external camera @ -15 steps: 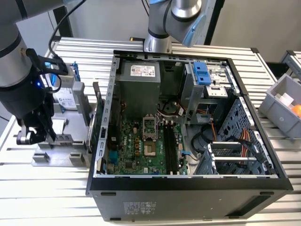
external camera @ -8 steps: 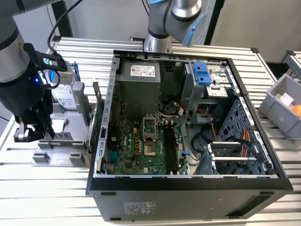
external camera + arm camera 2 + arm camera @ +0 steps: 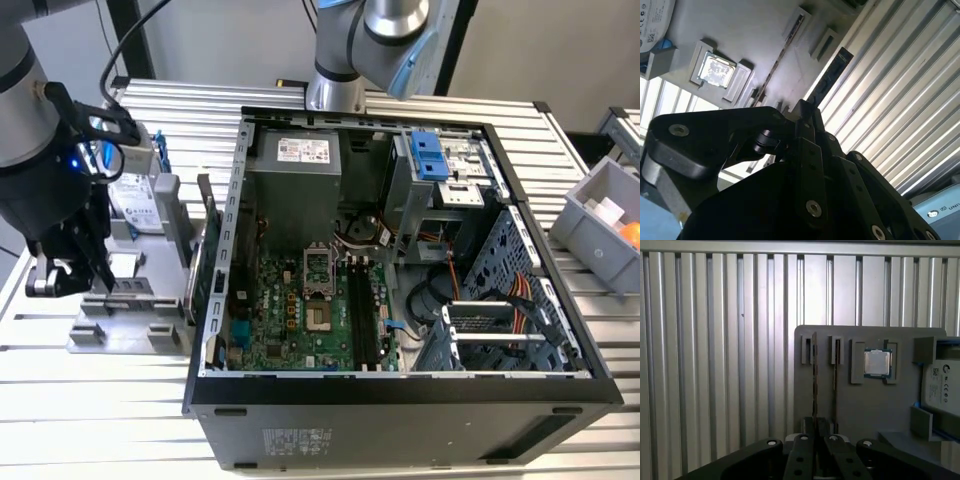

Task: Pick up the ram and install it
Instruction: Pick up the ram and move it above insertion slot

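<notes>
The tool (image 3: 815, 432) is clenching on the ram (image 3: 814, 380), gripping one end of it between its dark fingers. In both wrist views the thin stick is running straight out from the tool, and its long axis is lying level, across the line of the fingers. In the second wrist view its flat dark face is showing, and its far end is standing over the ribbed worktop (image 3: 715, 365) past the edge of the grey holder (image 3: 865, 410). By my reading the ram is already sitting clear of its groove, though the first wrist view, edge-on, is not settling that.

Just beyond, a second stick (image 3: 835, 380) is resting in the neighbouring groove of the holder, parallel to the ram and close beside it. Further along the holder a processor (image 3: 877, 363) is lying in its pocket, and a drive (image 3: 942, 385) is sitting past that.

In the exterior view the tool is hanging over the holder at the exterior view's left, low in the frame. The open case (image 3: 400, 395) is standing to the exterior view's right of it, just beside the holder. Inside, the slots (image 3: 360, 315) are lying on the motherboard (image 3: 290, 320) at frame centre, well apart from the tool, with their long axis running from the lower edge toward the top of the frame. The install is turning on that offset, and on matching the ram's axis to theirs.
</notes>
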Available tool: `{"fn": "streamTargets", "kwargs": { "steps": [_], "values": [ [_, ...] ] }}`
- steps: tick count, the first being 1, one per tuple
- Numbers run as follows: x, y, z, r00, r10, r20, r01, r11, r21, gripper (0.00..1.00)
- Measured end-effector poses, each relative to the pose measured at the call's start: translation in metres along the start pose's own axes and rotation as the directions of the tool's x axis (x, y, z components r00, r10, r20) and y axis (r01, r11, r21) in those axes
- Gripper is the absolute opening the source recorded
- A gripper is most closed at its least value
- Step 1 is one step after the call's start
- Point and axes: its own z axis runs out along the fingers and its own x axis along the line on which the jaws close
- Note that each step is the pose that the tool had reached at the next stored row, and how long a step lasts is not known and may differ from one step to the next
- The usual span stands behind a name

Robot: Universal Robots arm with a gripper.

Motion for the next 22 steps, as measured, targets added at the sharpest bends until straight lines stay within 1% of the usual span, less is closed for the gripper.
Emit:
{"fn": "streamTargets", "kwargs": {
  "steps": [7,8,22],
  "values": [
    [-0.0002,0.0001,-0.0064,1.0,0.0,0.0001,0.0,1.0,0.0001,0.0],
    [-0.0003,0.0001,-0.0097,1.0,0.0,0.0,0.0,1.0,0.0,0.0],
    [-0.0008,0.0002,-0.0212,1.0,0.0,0.0,0.0,1.0,0.0,0.0]
  ]
}}
